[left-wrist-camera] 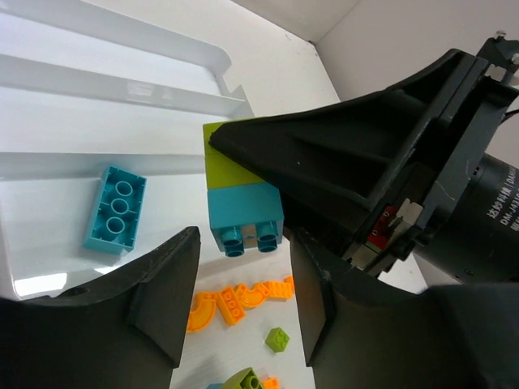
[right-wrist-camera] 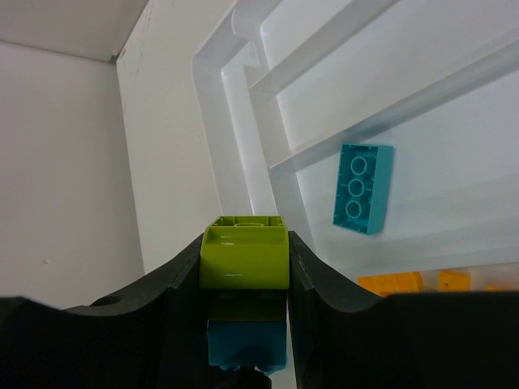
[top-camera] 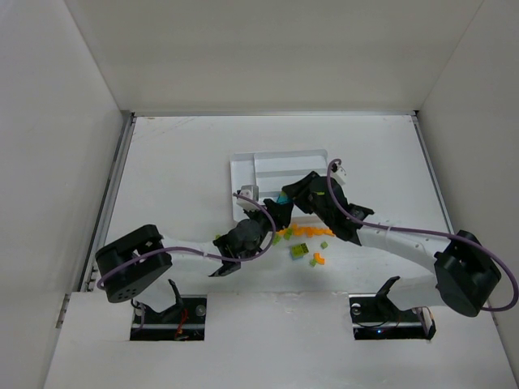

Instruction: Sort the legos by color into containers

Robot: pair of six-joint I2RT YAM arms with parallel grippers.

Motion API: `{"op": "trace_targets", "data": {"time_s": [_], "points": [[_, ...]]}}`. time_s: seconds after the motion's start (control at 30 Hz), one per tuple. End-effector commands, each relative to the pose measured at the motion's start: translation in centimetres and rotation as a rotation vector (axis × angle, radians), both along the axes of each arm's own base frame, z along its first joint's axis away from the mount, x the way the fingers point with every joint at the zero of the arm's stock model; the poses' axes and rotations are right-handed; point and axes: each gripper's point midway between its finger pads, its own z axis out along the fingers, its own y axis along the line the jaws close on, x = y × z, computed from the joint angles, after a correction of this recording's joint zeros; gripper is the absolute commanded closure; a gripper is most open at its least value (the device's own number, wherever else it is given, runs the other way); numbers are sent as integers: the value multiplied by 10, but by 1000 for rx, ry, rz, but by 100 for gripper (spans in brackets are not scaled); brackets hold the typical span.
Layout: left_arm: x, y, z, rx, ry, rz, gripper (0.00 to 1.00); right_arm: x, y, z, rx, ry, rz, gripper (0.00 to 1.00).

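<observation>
My right gripper (right-wrist-camera: 245, 243) is shut on a lime green brick (right-wrist-camera: 243, 258) with a teal brick (right-wrist-camera: 247, 342) stuck to its end, held above the white tray's (top-camera: 243, 162) near edge. In the left wrist view the joined teal brick (left-wrist-camera: 245, 215) and lime brick (left-wrist-camera: 227, 158) hang from the right gripper. My left gripper (left-wrist-camera: 239, 296) is open, its fingertips (left-wrist-camera: 166, 284) either side of the teal brick's end with gaps showing. In the top view the left gripper (top-camera: 272, 220) and right gripper (top-camera: 285, 197) meet. A flat teal brick (left-wrist-camera: 115, 208) lies in a long tray section.
Orange bricks (left-wrist-camera: 243, 296) lie in a row on the table by the tray's near edge, with a small lime brick (left-wrist-camera: 277, 339) beside them. More loose lime (top-camera: 300, 251) and orange (top-camera: 319, 259) bricks lie nearer the arm bases. One lime brick (top-camera: 217, 237) lies left.
</observation>
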Motion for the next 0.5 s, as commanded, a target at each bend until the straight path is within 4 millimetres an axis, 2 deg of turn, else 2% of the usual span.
{"op": "trace_targets", "data": {"time_s": [0.0, 0.17, 0.27, 0.33, 0.47], "points": [[11, 0, 32, -67, -72, 64, 57, 1, 10, 19, 71, -41, 12, 81], [12, -2, 40, -77, -99, 83, 73, -1, 10, 16, 83, -36, 17, 81], [12, -2, 38, -67, -101, 84, 77, -3, 13, 17, 99, -38, 29, 81], [11, -3, 36, -58, -101, 80, 85, -3, 13, 17, 100, -38, 30, 81], [0, -4, 35, -19, -105, 48, 92, -2, 4, 17, 92, -46, 16, 81]]}}
